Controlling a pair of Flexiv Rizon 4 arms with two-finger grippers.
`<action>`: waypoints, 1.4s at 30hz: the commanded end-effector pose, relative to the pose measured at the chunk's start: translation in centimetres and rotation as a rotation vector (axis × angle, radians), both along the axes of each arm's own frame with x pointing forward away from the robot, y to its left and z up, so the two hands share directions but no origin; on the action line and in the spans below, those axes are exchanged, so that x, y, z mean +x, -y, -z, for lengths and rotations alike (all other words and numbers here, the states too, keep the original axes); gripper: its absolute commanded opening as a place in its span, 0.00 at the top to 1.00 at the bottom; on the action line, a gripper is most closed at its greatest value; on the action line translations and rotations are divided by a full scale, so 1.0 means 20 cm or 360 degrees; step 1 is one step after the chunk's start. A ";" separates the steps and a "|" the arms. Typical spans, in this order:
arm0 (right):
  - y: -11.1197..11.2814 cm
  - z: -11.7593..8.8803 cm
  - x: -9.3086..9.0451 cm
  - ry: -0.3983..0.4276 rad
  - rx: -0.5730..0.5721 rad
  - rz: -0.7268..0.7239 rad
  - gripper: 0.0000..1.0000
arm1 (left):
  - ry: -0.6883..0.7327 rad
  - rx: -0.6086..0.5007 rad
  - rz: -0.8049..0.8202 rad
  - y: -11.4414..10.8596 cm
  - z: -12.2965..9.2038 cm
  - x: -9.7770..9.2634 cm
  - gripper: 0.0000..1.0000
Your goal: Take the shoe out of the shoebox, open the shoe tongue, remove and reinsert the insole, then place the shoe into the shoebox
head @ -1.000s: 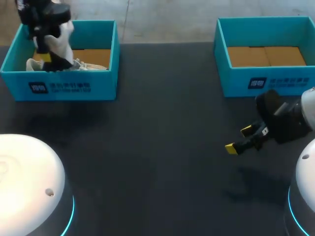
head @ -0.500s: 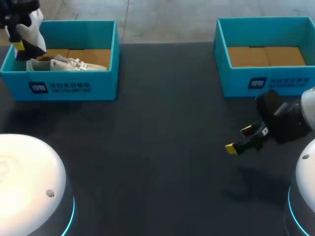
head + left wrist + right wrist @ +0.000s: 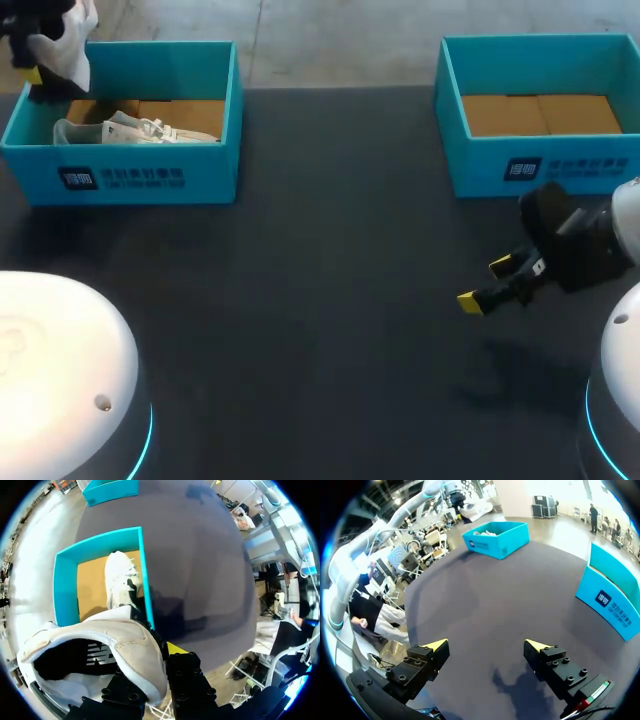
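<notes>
So the left claw (image 3: 152,655) is clamping down on the side wall of a white shoe (image 3: 100,645), with one yellow-tipped finger sitting outside the shoe and the other going inside its opening. The shoe is hanging up in the air with its dark inside facing the wrist camera. From the head view, it's hovering over the far left corner of the left shoebox (image 3: 130,175), not touching it. Down in that teal box a second shoe (image 3: 135,130) is lying on its side on the brown cardboard floor, close to the front wall, laces showing.

Over on the other side, the right claw (image 3: 490,283) is sitting with its fingers spread wide, nothing between them, hovering well above the dark table (image 3: 330,300) and throwing a shadow on it. It's just in front of the right shoebox (image 3: 540,165), which is showing its brown cardboard bottom. The two boxes are sitting well apart at the far edge of the table
</notes>
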State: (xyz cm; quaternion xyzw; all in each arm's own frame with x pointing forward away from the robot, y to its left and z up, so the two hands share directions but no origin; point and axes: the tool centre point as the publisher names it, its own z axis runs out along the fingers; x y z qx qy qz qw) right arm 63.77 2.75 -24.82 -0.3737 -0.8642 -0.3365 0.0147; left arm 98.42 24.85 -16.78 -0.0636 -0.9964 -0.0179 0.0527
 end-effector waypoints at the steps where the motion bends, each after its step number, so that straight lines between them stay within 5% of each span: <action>1: 0.00 0.00 -0.01 0.0004 0.0002 0.0000 0.00 | -0.0058 0.0004 0.0009 -0.02 0.02 0.15 1.00; 18: 0.00 0.00 -0.01 0.0004 0.0002 0.0000 0.00 | -0.0097 0.0002 -0.0076 -0.02 0.09 0.52 1.00; 42: 0.00 0.00 -0.01 0.0004 0.0002 0.0000 0.00 | -0.0091 -0.0022 -0.0051 -0.02 0.08 0.51 1.00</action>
